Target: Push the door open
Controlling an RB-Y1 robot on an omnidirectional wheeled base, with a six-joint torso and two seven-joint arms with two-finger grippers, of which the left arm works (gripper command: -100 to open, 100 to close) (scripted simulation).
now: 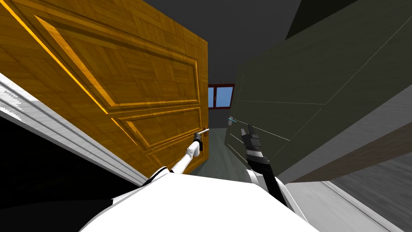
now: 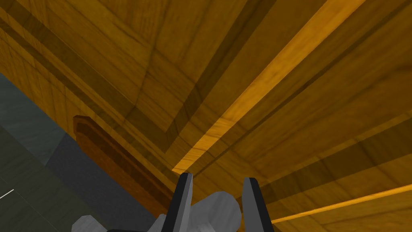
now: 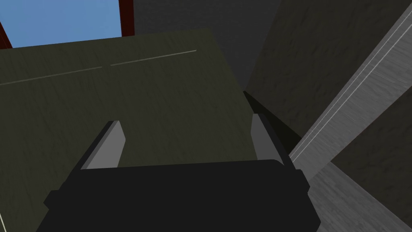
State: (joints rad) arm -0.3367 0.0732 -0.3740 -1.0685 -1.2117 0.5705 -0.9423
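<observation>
Closest in, the left gripper (image 2: 218,178) has its two thin fingers (image 2: 184,199) drawn near together, pressing the sides of a light grey cylindrical handle (image 2: 215,211) lodged between them. That handle sits on the orange-brown panelled wooden door (image 1: 120,80), just by its free edge, and the white left forearm (image 1: 187,157) reaches up to it. The door takes up the left of the head view and stands ajar, its free edge toward the middle of the passage and its raised panel mouldings catching bright yellow light. In the left wrist view a darker brown wooden strip (image 2: 116,161) runs along the door beside the gripper. Left of the door lies a white-grey door frame (image 1: 44,119), with a black area (image 1: 48,173) below it. Past the free edge a strip of grey floor (image 1: 219,155) leads to a red-framed window (image 1: 220,96) showing blue. Across that gap, well apart from the door, the right gripper (image 3: 185,139) hangs with its jaws wide apart, pointed at a dark olive-grey second door scored with thin pale lines. A small pale blue-grey lever handle sits on that second door, just above the right gripper in the head view.
</observation>
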